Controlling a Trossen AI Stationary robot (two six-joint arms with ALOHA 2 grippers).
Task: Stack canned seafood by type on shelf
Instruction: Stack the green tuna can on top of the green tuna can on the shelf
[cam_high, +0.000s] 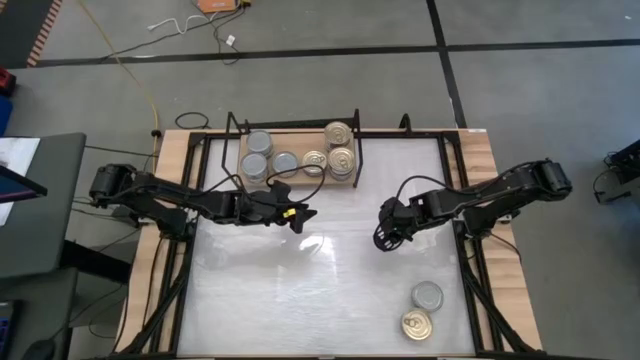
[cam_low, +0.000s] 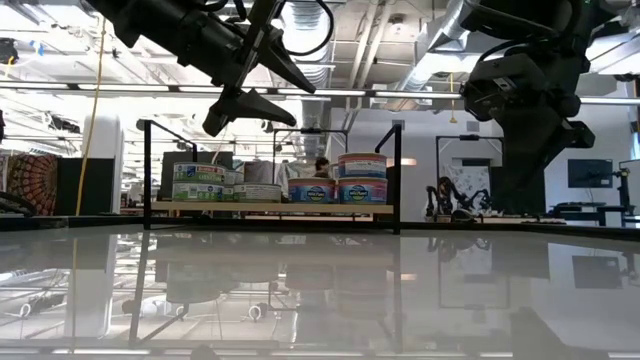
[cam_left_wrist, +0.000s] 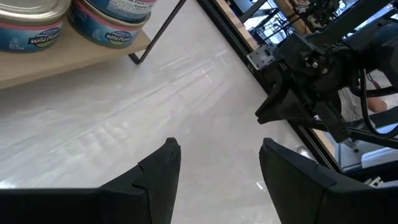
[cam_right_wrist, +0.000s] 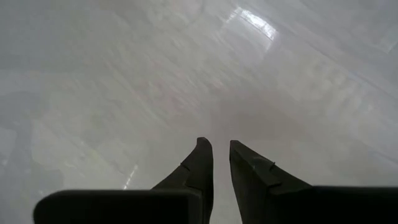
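White glossy table (cam_high: 300, 300) fills the workspace, with the shelf (cam_high: 296, 178) at its far edge already carrying grey tins (cam_high: 258, 152) on its left and gold tins (cam_high: 340, 145) on its right. Two tins remain loose at the near right corner: a grey-top tin (cam_high: 428, 295) and a gold-top tin (cam_high: 417, 325). The right gripper (cam_high: 384, 236), fingers nearly together and empty, hangs closest to them; they lie nearer and slightly right of it. The left gripper (cam_high: 300, 215), spread open and empty, hovers just in front of the shelf, well apart from both.

My left gripper (cam_high: 303, 217) hangs mid-air, fingers spread wide, nothing between them. My right gripper (cam_high: 384, 236) points down, fingers nearly together with a narrow gap, nothing held.
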